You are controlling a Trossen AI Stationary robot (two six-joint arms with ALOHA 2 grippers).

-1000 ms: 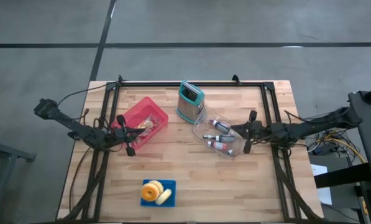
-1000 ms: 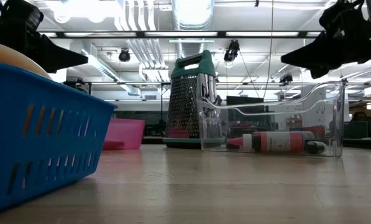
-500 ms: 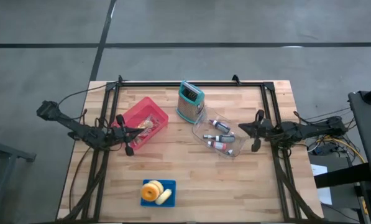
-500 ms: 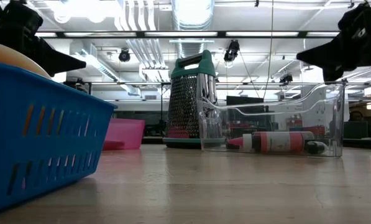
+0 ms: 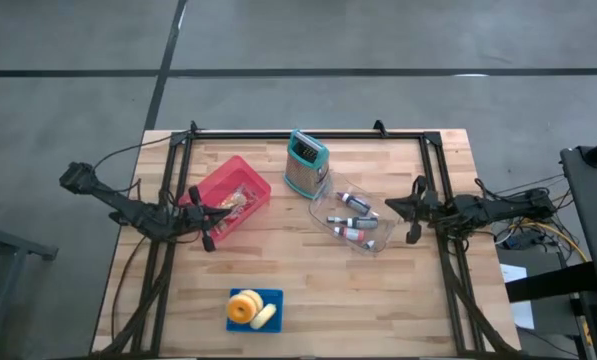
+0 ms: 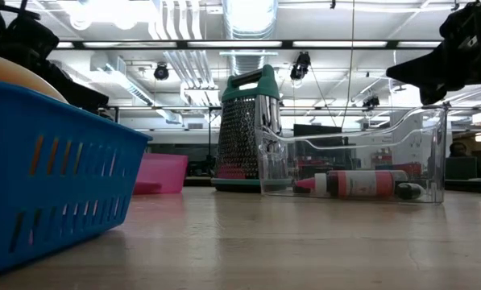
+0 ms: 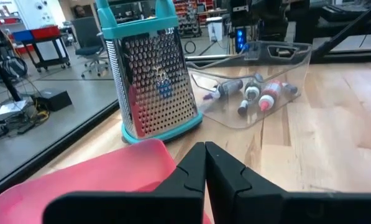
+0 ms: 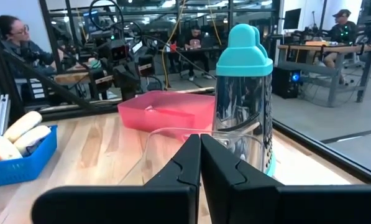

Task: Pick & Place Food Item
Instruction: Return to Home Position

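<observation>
Donuts are lying in the blue bin [image 5: 273,297], which is sitting close to the near edge of the bench [image 5: 308,280], left of its middle. An orange donut [image 5: 243,306] is taking up one side of it and a pale donut [image 5: 264,317] is leaning against it, touching. Whether a blue one is hiding beneath or behind them, none of the views is showing. No food is lying loose on the bare wood, so the placing part of the job is looking finished. Something is lying inside the pink bin [image 5: 221,185] towards the left edge, but what it is cannot be told. The grater [image 5: 305,163] is standing upright by the far edge, and the clear bin [image 5: 321,208] beside it is holding only bottles [image 5: 352,218]. The left gripper [image 5: 216,213] is hanging over the pink bin's side nearest the left edge, its fingers pressed together and carrying nothing. The right gripper [image 5: 386,206] is hanging just beside the clear bin, on the side facing the right edge, likewise squeezed closed and empty. From table height both arms are showing raised well off the wood. Nothing is remaining, by my reading: each arm is pointing inward across the bench and is already drawn back towards its own edge, at rest, with no further item waiting to be picked.
</observation>
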